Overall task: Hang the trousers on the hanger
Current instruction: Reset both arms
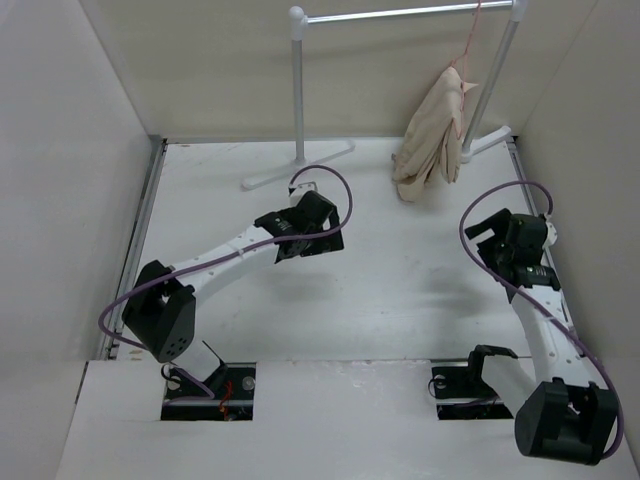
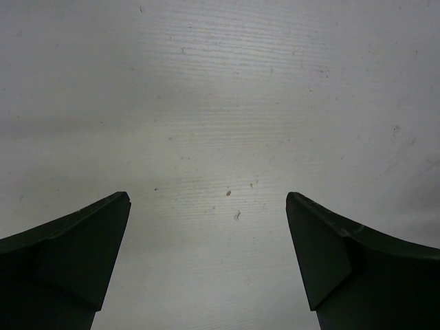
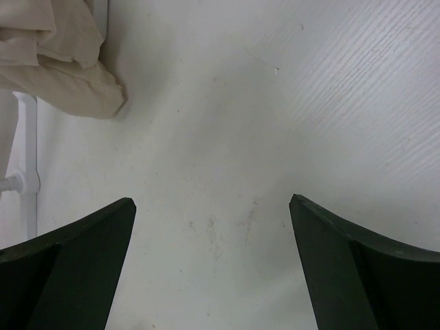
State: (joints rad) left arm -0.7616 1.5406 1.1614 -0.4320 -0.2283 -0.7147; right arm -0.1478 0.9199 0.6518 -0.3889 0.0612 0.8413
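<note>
My left arm point(image 1: 215, 262) reaches out from its base at the near left. The forearm runs up and to the right, and the wrist is bent so that the left pincer point(image 2: 207, 197) points down. Its two dark fingers point(image 2: 75, 254) stand wide apart with nothing between them. My right arm point(image 1: 545, 335) rises from its base at the near right and runs away from me along the right side, with the wrist turned inward toward the left. The right pincer point(image 3: 212, 199) also faces down, jaws spread just as wide, holding nothing. The two pincers are well apart from each other, and neither touches anything I can see.
</note>
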